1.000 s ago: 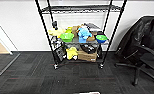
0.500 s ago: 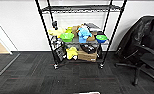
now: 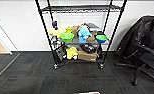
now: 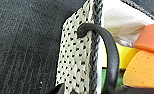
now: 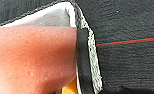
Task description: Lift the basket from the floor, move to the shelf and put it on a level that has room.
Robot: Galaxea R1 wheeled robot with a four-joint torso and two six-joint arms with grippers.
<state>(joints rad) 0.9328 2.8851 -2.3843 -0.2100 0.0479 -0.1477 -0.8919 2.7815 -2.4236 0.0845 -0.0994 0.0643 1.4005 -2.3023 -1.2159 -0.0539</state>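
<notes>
Mostly the basket was cut off, its woven wall above the floor; its long axis couldn't be told; both grippers were open.

No legible text, labels, brands or numbers anywhere. The cardboard box on the shelf has no readable print. The basket wall carries dots only, no lettering.
</notes>
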